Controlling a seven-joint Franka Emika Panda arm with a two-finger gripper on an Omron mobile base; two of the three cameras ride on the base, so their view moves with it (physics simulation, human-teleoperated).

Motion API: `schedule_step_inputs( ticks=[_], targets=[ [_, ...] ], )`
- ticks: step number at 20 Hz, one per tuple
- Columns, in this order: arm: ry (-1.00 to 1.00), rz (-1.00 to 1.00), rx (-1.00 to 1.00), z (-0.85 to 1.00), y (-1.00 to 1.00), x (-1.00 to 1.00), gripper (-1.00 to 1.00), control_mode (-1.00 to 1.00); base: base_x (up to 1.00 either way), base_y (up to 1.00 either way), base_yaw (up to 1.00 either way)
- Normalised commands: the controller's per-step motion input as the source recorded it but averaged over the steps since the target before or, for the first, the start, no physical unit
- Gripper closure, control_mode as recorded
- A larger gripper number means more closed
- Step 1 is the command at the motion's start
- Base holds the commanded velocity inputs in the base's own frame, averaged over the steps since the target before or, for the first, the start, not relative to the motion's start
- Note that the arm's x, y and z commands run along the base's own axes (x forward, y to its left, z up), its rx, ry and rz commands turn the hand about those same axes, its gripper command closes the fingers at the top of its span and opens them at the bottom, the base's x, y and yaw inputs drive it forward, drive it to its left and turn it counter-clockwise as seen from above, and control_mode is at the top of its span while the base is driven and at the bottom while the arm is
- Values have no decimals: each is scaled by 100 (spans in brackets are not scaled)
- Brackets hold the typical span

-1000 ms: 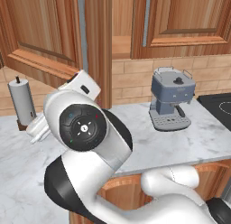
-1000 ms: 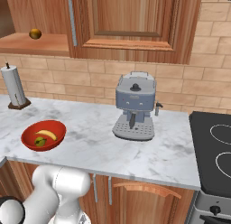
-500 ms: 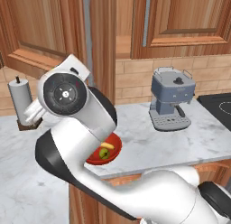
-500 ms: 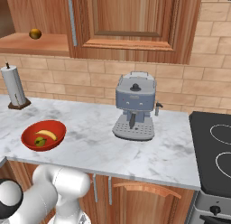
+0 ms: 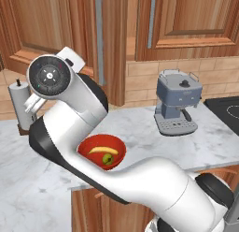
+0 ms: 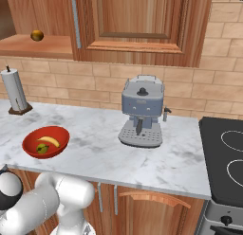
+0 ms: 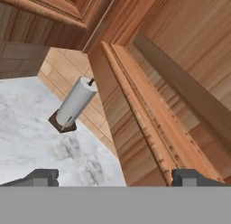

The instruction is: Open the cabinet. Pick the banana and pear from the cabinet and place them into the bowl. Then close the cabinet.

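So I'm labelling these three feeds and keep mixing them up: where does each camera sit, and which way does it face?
Left base view: behind the arm's left, looking forward and down at the bowl and coffee machine; the white arm sweeps across it from the lower right.
Right base view: behind the arm's right, facing the same counter; arm at the lower left.
Hand view: on the hand, facing the open cabinet door, with the open gripper tips low.
All three share the paper-towel roll.

- This is a kitchen.
- A coffee machine (image 6: 141, 116) sits on a marble counter (image 6: 99, 156).
- A black stove (image 6: 223, 158) is at one end.
- Wooden cabinets (image 6: 142, 25) hang on a brick wall (image 6: 209, 94).
- A paper towel roll (image 6: 14, 91) stands nearby.
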Motion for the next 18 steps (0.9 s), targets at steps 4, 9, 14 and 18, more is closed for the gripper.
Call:
schedule_step_inputs(
  ticks=[4,9,14,18],
  targets=[
    [0,-3,-3,0,0,30,-100,-100,0,0,0],
    [0,0,-1,0,-2,29,-100,-100,0,0,0],
    [-1,0,0,0,-6,34,-100,-100,0,0,0],
    [-3,0,0,0,-9,43,-100,-100,0,0,0]
  ],
)
